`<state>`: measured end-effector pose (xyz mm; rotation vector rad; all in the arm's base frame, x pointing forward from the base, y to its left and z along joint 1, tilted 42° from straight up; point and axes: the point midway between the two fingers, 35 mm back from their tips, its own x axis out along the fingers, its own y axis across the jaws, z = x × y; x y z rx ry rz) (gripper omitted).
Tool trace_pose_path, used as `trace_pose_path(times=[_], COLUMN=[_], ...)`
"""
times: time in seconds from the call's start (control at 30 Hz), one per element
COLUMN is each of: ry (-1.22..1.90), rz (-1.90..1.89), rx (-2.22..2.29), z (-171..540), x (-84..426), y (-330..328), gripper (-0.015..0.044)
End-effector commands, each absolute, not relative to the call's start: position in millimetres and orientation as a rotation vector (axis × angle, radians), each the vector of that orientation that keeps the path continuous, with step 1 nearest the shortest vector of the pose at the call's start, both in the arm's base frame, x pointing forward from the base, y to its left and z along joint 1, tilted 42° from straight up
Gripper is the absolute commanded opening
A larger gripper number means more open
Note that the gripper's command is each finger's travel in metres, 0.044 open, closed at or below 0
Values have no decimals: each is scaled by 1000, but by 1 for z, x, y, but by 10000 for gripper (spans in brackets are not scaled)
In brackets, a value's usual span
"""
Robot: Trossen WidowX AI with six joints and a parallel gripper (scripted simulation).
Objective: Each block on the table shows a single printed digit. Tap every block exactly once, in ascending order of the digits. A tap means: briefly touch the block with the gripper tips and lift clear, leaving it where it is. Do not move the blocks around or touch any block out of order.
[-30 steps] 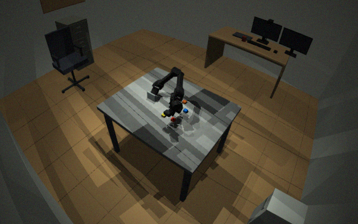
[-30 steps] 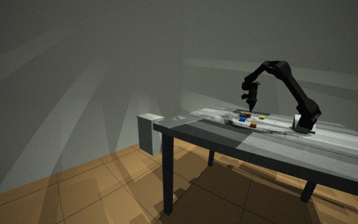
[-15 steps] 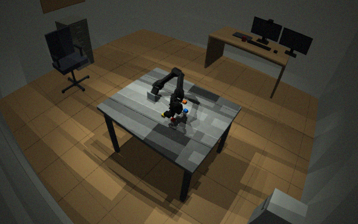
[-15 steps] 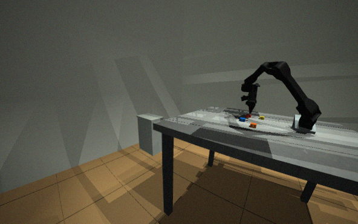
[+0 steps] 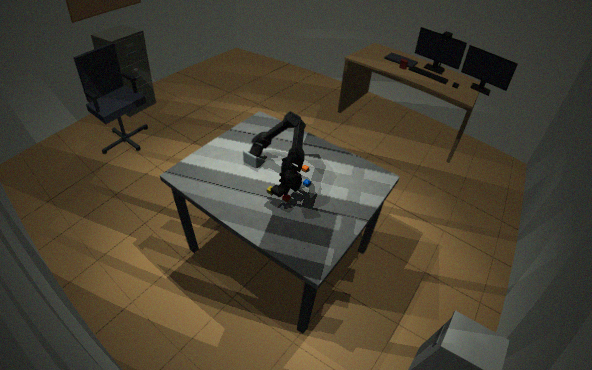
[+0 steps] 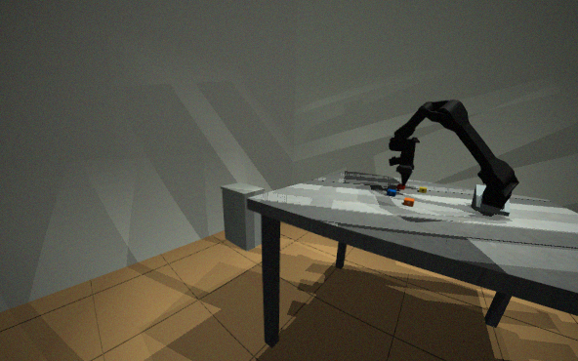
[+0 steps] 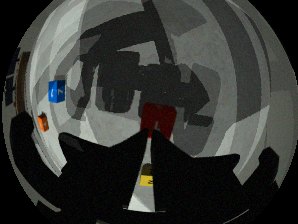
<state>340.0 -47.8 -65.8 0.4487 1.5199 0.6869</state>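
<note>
In the wrist view, my jaws are pressed nearly together with nothing pinched, their tips overlapping the near edge of the red block [image 5: 286, 198] [image 6: 401, 186] [image 7: 159, 119]; I cannot tell whether they touch it. From that block, the blue block [image 5: 307, 183] [image 6: 392, 192] [image 7: 56, 92] lies toward ten o'clock, the orange block [image 5: 305, 168] [image 6: 409, 202] [image 7: 43, 123] at nine, and the yellow block [image 5: 269, 189] [image 6: 423, 189] [image 7: 146, 180] at six, partly hidden behind my jaws. All four sit apart on the grey desk [image 5: 357, 175] [image 6: 312, 215].

From above, an office chair [image 5: 114, 102] stands off the desk toward ten o'clock, and a wooden workstation [image 5: 367, 52] toward one.

My black arm [image 5: 296, 142] [image 6: 471, 134] [image 7: 95, 175] arches up from its base, bends at a high elbow and points my jaws steeply downward.
</note>
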Motion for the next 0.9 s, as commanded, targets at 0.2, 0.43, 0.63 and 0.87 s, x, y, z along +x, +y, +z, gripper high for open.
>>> trace_pose_path(times=[0.2,0.43,0.63,0.87], ry=[1518,1520,1520,1525], rz=[687,684,685,681], rx=[452,450,450,449], z=[-46,8,15,2], x=[342,349,348,282], y=[-66,-114,-119,-142], gripper=[20,20,20,20])
